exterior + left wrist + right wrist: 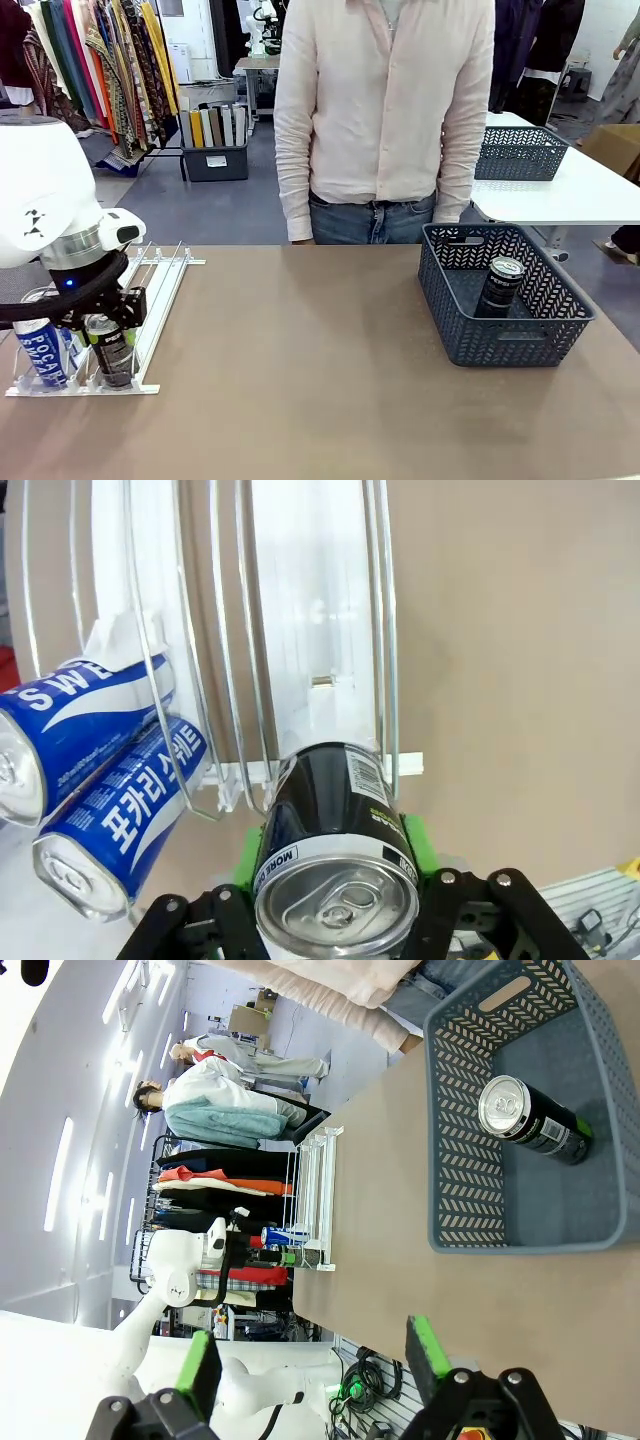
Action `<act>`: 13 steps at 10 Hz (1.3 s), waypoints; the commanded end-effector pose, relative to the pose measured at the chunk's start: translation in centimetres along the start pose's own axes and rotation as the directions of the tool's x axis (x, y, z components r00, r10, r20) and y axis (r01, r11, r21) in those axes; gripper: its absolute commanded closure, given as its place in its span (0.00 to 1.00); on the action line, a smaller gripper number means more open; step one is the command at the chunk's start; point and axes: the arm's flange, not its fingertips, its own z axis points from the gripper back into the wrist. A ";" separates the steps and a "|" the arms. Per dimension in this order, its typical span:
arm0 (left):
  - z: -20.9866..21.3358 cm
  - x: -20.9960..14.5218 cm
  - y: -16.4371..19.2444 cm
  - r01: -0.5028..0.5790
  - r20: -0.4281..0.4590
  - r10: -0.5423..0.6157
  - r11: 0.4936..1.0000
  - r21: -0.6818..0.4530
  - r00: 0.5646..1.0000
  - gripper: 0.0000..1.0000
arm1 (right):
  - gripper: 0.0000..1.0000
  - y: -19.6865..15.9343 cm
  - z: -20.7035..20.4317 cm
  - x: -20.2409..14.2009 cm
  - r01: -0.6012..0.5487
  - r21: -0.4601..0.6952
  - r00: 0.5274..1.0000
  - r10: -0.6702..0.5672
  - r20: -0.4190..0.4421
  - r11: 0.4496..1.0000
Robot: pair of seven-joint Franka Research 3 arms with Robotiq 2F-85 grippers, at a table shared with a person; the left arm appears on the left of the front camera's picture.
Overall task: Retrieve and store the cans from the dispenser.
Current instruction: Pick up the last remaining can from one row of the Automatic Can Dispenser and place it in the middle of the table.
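Observation:
The white wire dispenser (158, 290) lies at the table's left. A black can (112, 352) stands at its front lip, and my left gripper (108, 335) is shut around it. In the left wrist view the green pads (246, 852) press both sides of this black can (335, 850), whose silver top faces the camera. Two blue cans (62, 738) (122, 820) lie in the neighbouring lane; the nearer blue can (42, 352) stands at the lip. Another black can (500, 285) stands in the dark grey basket (500, 345) on the right. My right gripper (312, 1355) is open and held high above the table.
A person in a pale shirt stands at the far edge, arms down. The broad brown table (300, 380) lies bare between dispenser and basket. A second mesh basket (520, 152) rests on a white table behind.

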 end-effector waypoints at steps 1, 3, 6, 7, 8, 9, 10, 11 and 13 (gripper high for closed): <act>0.0 0.5 0.1 -0.029 0.028 0.028 0.999 0.027 0.999 1.00 | 0.00 0.0 -0.1 0.3 -0.026 0.028 1.000 0.025 0.016 0.999; 0.0 0.6 0.2 -0.038 0.035 0.037 0.999 0.033 0.999 1.00 | 0.00 0.0 -0.1 0.3 -0.026 0.028 1.000 0.025 0.016 0.999; 4.9 1.3 1.7 -0.008 0.073 0.009 1.000 -0.016 0.997 1.00 | 0.00 0.0 -0.1 0.3 -0.026 0.028 1.000 0.025 0.016 0.999; 8.1 1.8 2.5 0.002 0.075 0.001 0.999 -0.037 0.997 1.00 | 0.00 0.0 -0.1 0.3 -0.026 0.028 1.000 0.025 0.016 0.999; 11.1 2.3 3.2 0.013 0.087 -0.009 0.999 -0.049 0.996 1.00 | 0.00 0.0 -0.1 0.3 -0.026 0.028 1.000 0.025 0.016 0.999; 16.9 2.4 5.1 0.005 0.137 0.005 0.997 -0.076 0.991 1.00 | 0.00 0.0 -0.1 0.3 -0.026 0.028 1.000 0.025 0.016 0.999; 16.9 2.4 5.1 0.008 0.139 0.003 0.997 -0.080 0.990 1.00 | 0.00 0.0 -0.1 0.3 -0.026 0.028 1.000 0.025 0.016 0.999; 17.2 2.0 5.7 0.005 0.142 0.009 0.995 -0.097 0.990 1.00 | 0.00 0.0 -0.1 0.3 -0.026 0.028 1.000 0.025 0.016 0.999; 17.5 0.9 8.2 -0.030 0.115 0.049 0.987 -0.158 0.992 1.00 | 0.00 0.0 -0.1 0.3 -0.026 0.028 1.000 0.025 0.016 0.999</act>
